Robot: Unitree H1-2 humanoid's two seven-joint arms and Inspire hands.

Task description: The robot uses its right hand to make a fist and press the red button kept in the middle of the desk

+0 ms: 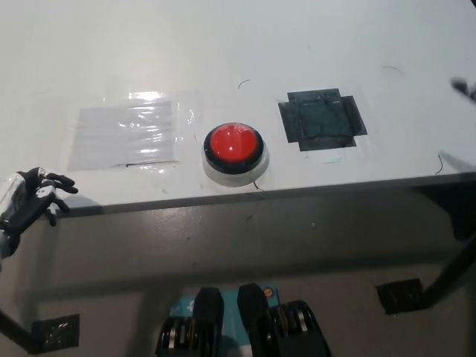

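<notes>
The red dome button (233, 143) sits in a black ring on a white base, near the front edge of the white desk (223, 52), about mid-width. Nothing touches it. My white left hand (31, 202) rests at the lower left, just off the desk's front left edge, open, its dark fingertips loosely curled and holding nothing. A small dark shape (464, 88) pokes in at the right edge over the desk, far from the button. It may be a tip of my black right hand, whose pose is hidden.
A clear taped patch (126, 137) lies left of the button. A dark taped square (321, 120) lies to its right. Below the desk edge is grey floor, with a black desk leg (454, 271) at the right and its foot plate (400, 296).
</notes>
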